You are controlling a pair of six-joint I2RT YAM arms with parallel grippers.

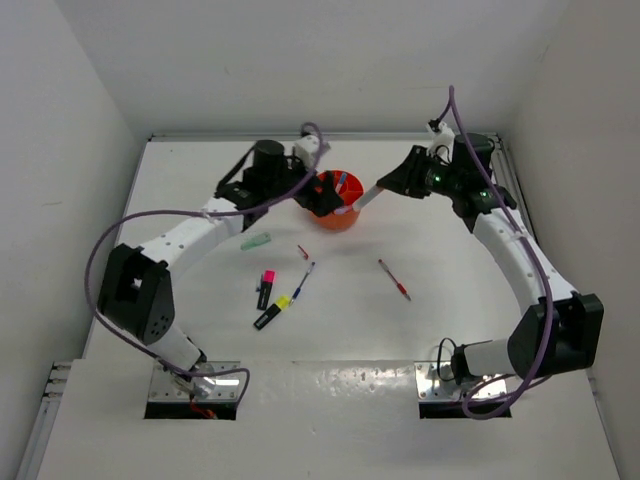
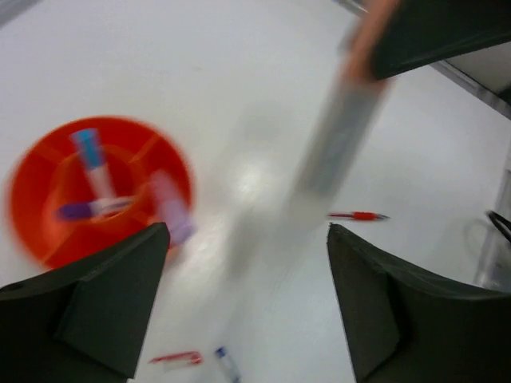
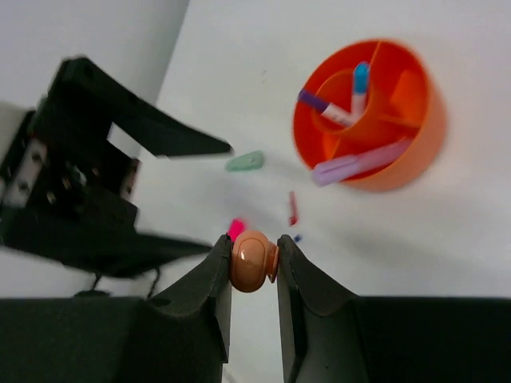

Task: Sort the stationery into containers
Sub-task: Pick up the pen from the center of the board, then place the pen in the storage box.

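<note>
While our right hand (image 3: 254, 241) pinches the orange marker (image 3: 254, 265), it slants down to the tub's (image 3: 423, 136) edge. Our left hand (image 2: 247, 231) is spread wide. Two pens (image 3: 360, 80) and a lilac marker (image 3: 359, 163) sit inside.

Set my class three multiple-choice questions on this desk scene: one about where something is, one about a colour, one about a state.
1. Where is the lilac marker? A in an outer compartment of the orange tub; B on the table; C in the central cup.
2. What colour is the marker end held by the right gripper? A blue; B green; C orange.
3. How do the jaws of the left gripper stand? A shut on a pen; B open and empty; C shut on the tub's rim.
Answers: 1 A, it lies in the tub with one end over the rim. 2 C, an orange end sits between the jaws. 3 B, they are wide apart, gripping nothing.
</note>
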